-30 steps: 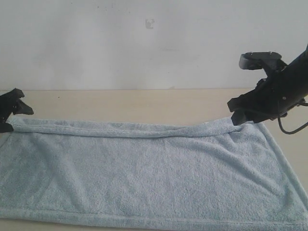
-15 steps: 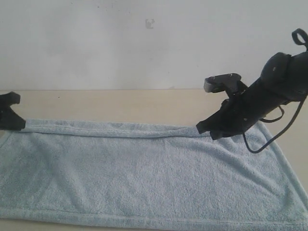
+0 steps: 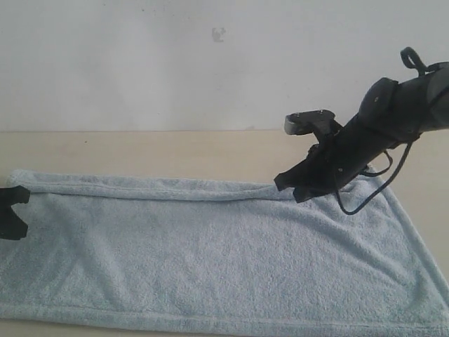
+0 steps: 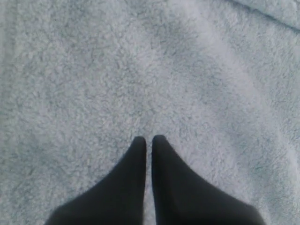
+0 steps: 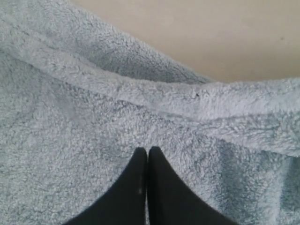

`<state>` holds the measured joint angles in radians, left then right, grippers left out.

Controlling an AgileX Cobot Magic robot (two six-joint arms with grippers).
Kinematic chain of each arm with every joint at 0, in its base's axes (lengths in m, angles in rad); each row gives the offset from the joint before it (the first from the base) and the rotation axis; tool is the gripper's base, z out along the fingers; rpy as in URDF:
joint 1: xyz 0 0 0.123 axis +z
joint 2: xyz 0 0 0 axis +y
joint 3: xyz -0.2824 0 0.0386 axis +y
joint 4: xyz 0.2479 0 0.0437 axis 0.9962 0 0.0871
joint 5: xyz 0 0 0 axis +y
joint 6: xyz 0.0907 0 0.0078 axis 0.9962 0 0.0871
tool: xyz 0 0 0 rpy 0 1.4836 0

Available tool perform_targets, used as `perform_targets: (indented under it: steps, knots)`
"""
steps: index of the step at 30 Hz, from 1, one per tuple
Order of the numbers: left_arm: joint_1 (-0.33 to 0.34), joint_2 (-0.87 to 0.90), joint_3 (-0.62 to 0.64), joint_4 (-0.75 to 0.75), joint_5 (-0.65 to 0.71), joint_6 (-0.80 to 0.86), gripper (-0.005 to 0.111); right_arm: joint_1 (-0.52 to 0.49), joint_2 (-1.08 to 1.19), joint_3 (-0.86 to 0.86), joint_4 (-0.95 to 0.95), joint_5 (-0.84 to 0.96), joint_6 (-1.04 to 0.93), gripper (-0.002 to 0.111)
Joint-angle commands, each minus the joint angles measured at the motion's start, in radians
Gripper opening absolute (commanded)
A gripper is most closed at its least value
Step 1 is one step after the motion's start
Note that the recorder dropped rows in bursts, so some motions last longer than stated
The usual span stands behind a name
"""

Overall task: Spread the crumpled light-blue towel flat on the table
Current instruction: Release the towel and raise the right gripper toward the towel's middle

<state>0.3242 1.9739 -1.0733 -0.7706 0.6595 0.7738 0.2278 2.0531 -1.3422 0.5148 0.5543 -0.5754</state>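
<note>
Mostly done: the towel [image 3: 210, 260] lies opened out across the table [image 3: 175, 151], long side running left to right, with its near edge flat.

Left to do: a narrow strip [image 3: 161, 188] along the far edge is turned over onto the towel. It runs from the left corner to about where the right arm sits, with slight ripples beside it.

Note on the left pincer [image 4: 148, 139]: pressed together, nothing between the tips, low over the towel's left end.

Note on the right pincer [image 5: 147, 150]: pressed together, empty, tips just over the cloth beside the strip.

Judgement: only that strip needs unfolding toward the far side, then a light smoothing.
</note>
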Motion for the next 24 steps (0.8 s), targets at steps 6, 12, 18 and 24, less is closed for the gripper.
perform_targets:
  steps: [6,12,18,24]
  knots:
    - [0.001,0.008,0.049,0.029,-0.072,0.004,0.004,0.002,0.047,-0.016,0.003,-0.007,-0.010,0.000]
    - [0.001,0.036,0.062,0.044,-0.081,0.004,0.004,0.002,0.102,-0.080,0.007,0.022,-0.010,0.000]
    - [0.001,0.099,0.068,0.157,-0.072,-0.090,0.004,0.002,0.135,-0.161,0.007,0.043,-0.001,0.000]
    - [0.001,0.152,0.079,0.159,-0.100,-0.096,0.004,0.002,0.173,-0.214,0.007,0.054,0.001,0.000]
